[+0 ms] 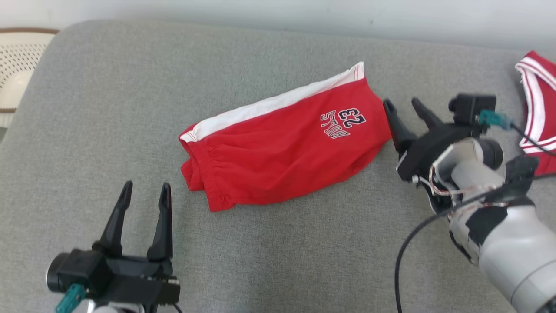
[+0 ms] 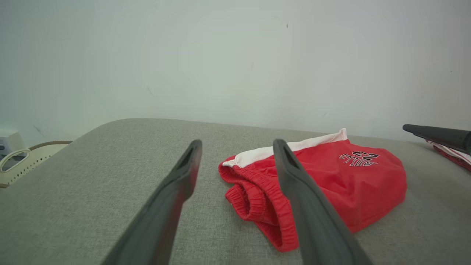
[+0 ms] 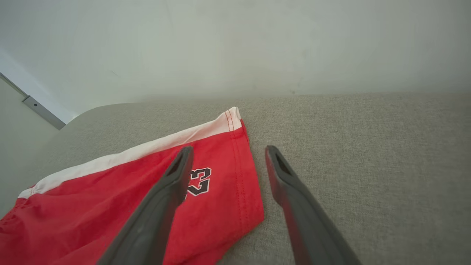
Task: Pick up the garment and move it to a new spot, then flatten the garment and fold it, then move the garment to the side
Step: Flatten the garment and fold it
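The red shorts [image 1: 282, 148] lie near the middle of the big grey cushion [image 1: 108, 87]. They still look rumpled, with the waist end bunched up. One leg seems to lie on top of the other, so I think they are already folded in half. The white stripe runs along the far edge. The stretchy waist is at the end near the left gripper [image 1: 147, 187]. The number is at the other end, close to the right gripper [image 1: 400, 102].

Both grippers have their two dark fingers spread wide. Neither one holds anything. The left gripper sits near the waist end of the shorts, with a strip of bare cushion between them. The right gripper is just beside the leg end. One of its fingers is over the edge of the cloth, but I cannot tell if it touches. Nothing is pinched.

So I think only some of the first jobs are done. The shorts sit in their spot, and they have one fold, but they are not flat yet. Maybe they need one more fold to make them smaller, but I cannot be sure.

The last job is not done yet. The shorts are in the middle, not off to the side. To move them, the grippers need to grab them again.

Another red and white piece of clothing [image 1: 536, 108] lies at the right edge of the cushion, well apart from the shorts. A white basket [image 1: 17, 65] stands past the left end.
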Controlling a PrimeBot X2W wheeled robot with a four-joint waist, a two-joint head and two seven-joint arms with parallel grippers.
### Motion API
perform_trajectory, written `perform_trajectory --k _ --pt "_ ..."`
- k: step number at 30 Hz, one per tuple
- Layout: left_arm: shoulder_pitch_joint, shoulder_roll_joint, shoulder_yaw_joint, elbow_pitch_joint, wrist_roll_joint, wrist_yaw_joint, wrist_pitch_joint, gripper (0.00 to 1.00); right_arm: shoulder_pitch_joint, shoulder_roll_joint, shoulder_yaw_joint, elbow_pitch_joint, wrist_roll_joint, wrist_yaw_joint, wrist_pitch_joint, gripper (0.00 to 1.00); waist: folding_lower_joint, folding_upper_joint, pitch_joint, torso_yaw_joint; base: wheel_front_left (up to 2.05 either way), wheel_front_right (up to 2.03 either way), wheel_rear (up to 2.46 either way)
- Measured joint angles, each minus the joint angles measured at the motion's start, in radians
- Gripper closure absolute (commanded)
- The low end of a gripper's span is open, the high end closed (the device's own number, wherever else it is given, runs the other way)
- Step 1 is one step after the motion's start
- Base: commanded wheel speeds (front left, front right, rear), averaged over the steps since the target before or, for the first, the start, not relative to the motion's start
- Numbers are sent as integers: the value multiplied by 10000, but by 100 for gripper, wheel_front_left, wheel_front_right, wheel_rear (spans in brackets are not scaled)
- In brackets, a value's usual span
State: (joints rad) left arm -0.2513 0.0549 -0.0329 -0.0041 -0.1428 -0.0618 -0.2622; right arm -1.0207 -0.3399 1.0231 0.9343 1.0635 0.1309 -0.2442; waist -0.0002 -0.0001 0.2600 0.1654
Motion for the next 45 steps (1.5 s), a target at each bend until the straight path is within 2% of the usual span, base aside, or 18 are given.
perform_trajectory --k 9,29,30,31,38,45 --pt "660 -33 -15 -347 -31 199 0 0 1122 -102 -73 -153 456 0 -13 0 0 0 -308 -81 0 0 0" --pt "606 -38 -437 -378 -341 543 0 0 833 656 -313 1281 759 0 345 0 2 0 81 608 0 0 0" --pt "598 -38 -447 -374 -347 546 0 0 780 669 -265 1302 746 0 376 53 2 0 101 637 0 0 0" --pt "592 -38 -456 -368 -359 550 0 0 706 681 -211 1331 696 0 405 100 2 0 117 663 0 0 0" --pt "571 -38 -545 -209 -397 637 0 0 668 604 90 1360 374 0 188 100 2 0 2 749 0 0 0" --pt "802 -38 -431 -61 -357 644 0 0 1244 339 245 497 196 0 -77 100 3 0 -466 614 0 0 0"
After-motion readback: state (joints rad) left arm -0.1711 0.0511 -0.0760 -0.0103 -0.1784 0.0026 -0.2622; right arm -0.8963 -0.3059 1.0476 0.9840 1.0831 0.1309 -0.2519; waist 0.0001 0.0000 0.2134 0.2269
